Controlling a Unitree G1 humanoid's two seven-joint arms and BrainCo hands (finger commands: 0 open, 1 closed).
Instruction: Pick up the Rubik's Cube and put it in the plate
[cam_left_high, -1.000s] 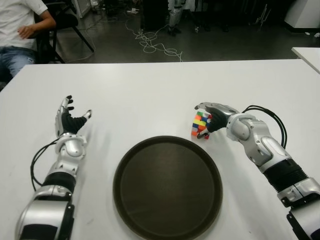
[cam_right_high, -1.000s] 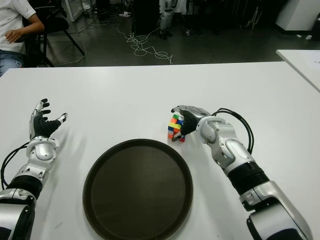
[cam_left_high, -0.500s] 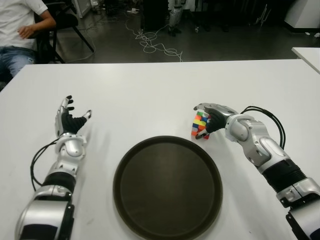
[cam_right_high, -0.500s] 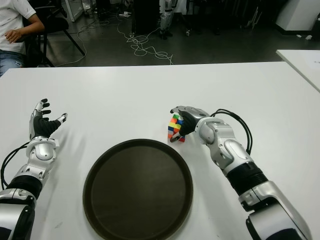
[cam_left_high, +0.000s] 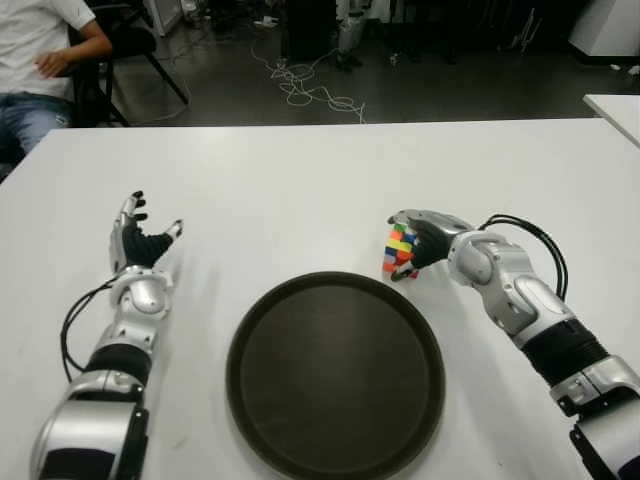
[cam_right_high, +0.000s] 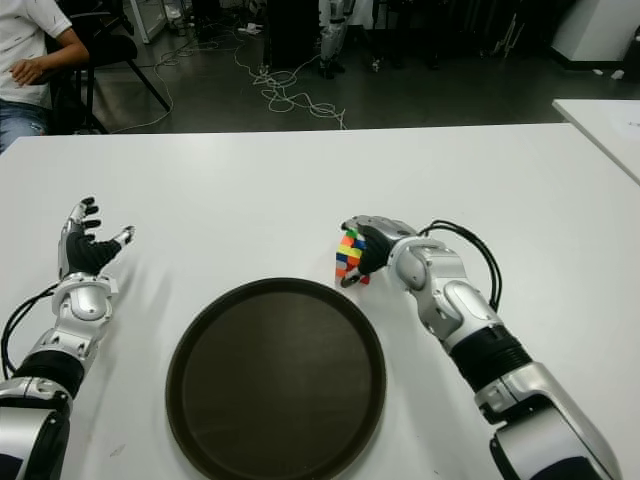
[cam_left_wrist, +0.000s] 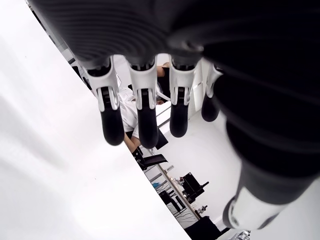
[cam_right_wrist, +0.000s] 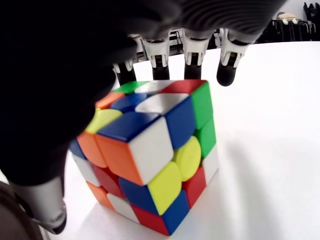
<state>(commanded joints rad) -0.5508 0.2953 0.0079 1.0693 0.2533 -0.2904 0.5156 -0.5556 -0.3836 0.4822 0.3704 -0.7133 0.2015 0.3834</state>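
The Rubik's Cube (cam_left_high: 399, 248) stands on the white surface (cam_left_high: 300, 180), just off the rim of the dark round plate (cam_left_high: 335, 378) at about one o'clock; the plate holds nothing. The right hand (cam_left_high: 420, 240) reaches in from the cube's three o'clock side, forearm low, fingers (cam_right_wrist: 192, 52) curved round its far side and thumb alongside, cupping it. The left hand (cam_left_high: 138, 243), at the plate's ten o'clock, is spread and holds nothing.
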